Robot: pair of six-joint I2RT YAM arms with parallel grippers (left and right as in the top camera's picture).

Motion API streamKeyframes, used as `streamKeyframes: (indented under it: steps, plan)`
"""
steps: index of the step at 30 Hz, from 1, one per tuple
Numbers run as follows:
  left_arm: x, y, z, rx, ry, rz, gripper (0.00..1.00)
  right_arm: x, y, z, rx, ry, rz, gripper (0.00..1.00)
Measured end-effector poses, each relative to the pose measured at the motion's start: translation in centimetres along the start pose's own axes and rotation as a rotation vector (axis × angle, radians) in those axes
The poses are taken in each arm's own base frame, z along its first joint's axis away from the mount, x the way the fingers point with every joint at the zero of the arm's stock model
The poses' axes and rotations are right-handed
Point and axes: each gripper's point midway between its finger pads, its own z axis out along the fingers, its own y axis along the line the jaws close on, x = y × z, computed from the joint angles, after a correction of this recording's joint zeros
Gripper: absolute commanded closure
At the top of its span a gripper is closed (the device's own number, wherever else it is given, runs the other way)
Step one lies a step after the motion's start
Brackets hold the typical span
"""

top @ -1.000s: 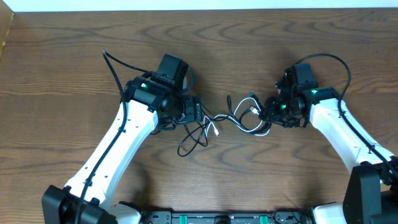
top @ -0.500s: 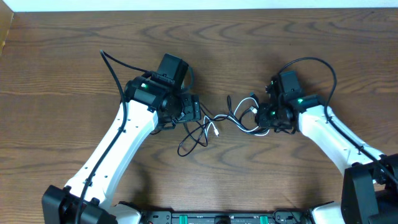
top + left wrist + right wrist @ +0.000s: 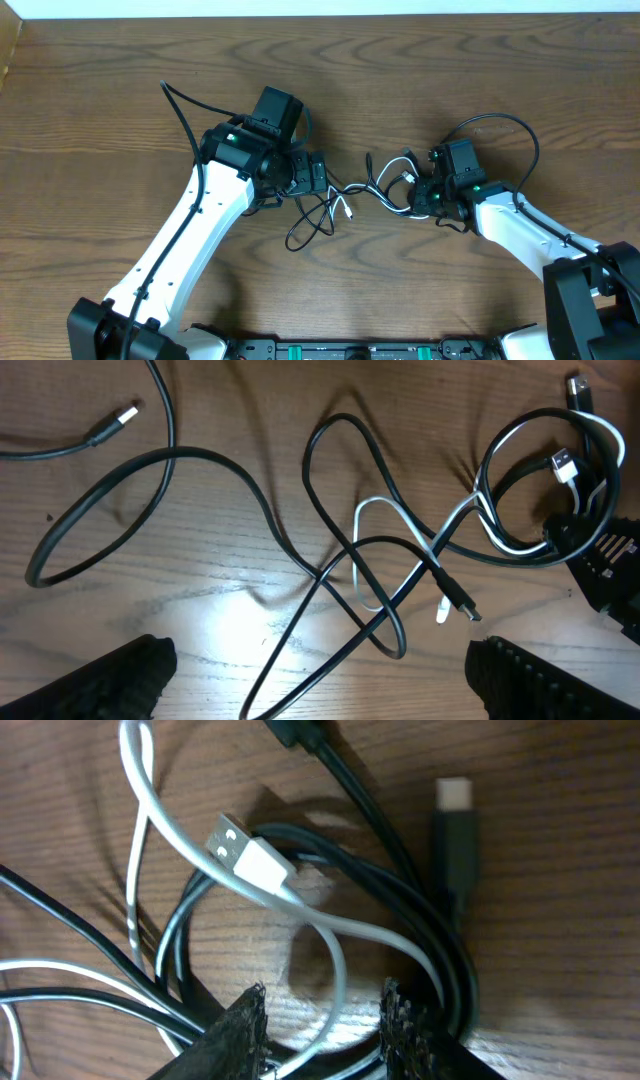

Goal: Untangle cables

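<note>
The left gripper (image 3: 320, 665) stood with its two black ribbed fingers (image 3: 120, 680) spread wide, one at each lower corner of its wrist view, and it had hold of nothing. Only bare wood and slack cord lay in the gap. Just ahead of it, thin black cables (image 3: 200, 456) ran in loose loops over the brown wood-grain table (image 3: 120, 100) and crossed one another in the middle. One of them ended in a small black plug (image 3: 112, 422) lying free at the upper left of that view. A thin white cable (image 3: 372, 508) wove through the crossing, its small end lying just beside a black plug tip, and ran off to the right into a tighter ring of black and white loops.

The right gripper (image 3: 320, 1025) was at that ring. Its jaws were drawn in to a narrow gap, and a bend of the white cable passed through it, with black cords running under both fingertips. Whether the pads actually pinched anything could not be told. Just beyond the fingers the white USB plug (image 3: 245, 855) lay across the black loops, its metal end toward the upper left. A larger black plug (image 3: 455, 820) lay to its right, pointing away.

From overhead, the whole tangle lay on the table between the two grippers, near the middle
</note>
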Motion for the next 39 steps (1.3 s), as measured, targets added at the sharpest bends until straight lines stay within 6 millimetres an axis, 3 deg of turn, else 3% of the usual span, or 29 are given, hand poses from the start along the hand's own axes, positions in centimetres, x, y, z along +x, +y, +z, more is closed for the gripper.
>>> streamKeyframes:
  steps: [3, 7, 13, 15, 20, 26, 27, 29, 39]
  plan:
    - [0.0, 0.0, 0.0, -0.001, 0.0, 0.0, 0.01, 0.4, -0.1, 0.2, 0.001, 0.003, 0.006, 0.99]
    - [0.0, 0.0, 0.0, -0.001, -0.001, 0.0, 0.0, 0.4, 0.0, 0.3, -0.01, -0.005, 0.023, 0.99]
    - [0.0, 0.0, 0.0, -0.002, -0.002, 0.0, 0.0, -0.1, 3.2, -0.9, -0.208, 0.012, 0.015, 0.99]
    - [0.0, 0.0, 0.0, -0.002, -0.002, 0.0, 0.0, -1.5, 4.9, -2.8, -0.322, -0.035, -0.004, 0.99]
    - [0.0, 0.0, 0.0, -0.002, -0.002, 0.0, 0.0, -4.8, 8.8, -10.3, -0.57, -0.216, -0.106, 0.99]
    - [0.0, 0.0, 0.0, -0.003, -0.002, 0.0, 0.0, -6.2, 12.1, -19.7, -0.736, -0.466, -0.262, 0.99]
    - [0.0, 0.0, 0.0, -0.002, -0.002, 0.0, 0.0, -6.3, 12.7, -22.5, -0.763, -0.536, -0.3, 0.99]
    - [0.0, 0.0, 0.0, -0.002, -0.002, 0.0, 0.0, -6.6, 13.3, -25.5, -0.78, -0.62, -0.332, 0.99]
    - [0.0, 0.0, 0.0, -0.002, -0.002, 0.001, 0.0, -8.3, 16.1, -35.3, -0.875, -0.948, -0.512, 0.99]
